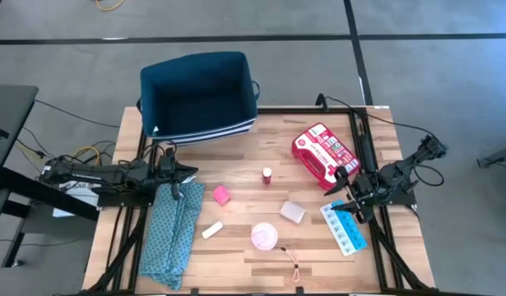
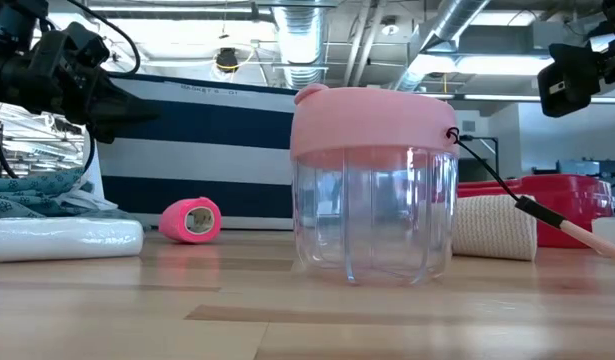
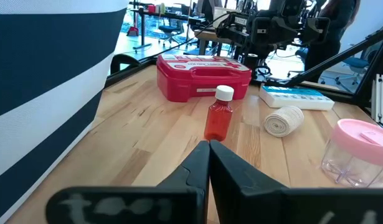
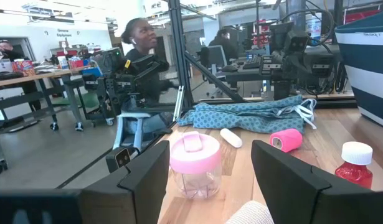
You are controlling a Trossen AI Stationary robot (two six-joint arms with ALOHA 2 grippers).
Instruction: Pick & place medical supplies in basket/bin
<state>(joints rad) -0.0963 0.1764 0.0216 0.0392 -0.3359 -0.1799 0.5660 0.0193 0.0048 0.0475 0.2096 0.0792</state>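
The navy bin [image 1: 199,94] with white stripes stands at the table's far edge. The red first-aid case [image 1: 322,152] lies right of centre, and the blue pill organizer [image 1: 343,228] lies nearer, at the right. A red vial [image 1: 267,174], a pink roll [image 1: 221,195], a white gauze roll [image 1: 292,212], a white piece [image 1: 212,230] and a pink-lidded clear cup [image 1: 265,237] rest mid-table. My left gripper [image 1: 183,173] is shut, raised over the far end of the teal cloth [image 1: 172,230]. My right gripper [image 1: 345,195] is open, above the gap between case and organizer.
The cup's cord with a pink tag [image 1: 294,265] trails toward the near edge. Black frame rails run along both table sides. A person [image 4: 141,37] sits in the room beyond the table's left side. Bare wood lies between the bin and the vial.
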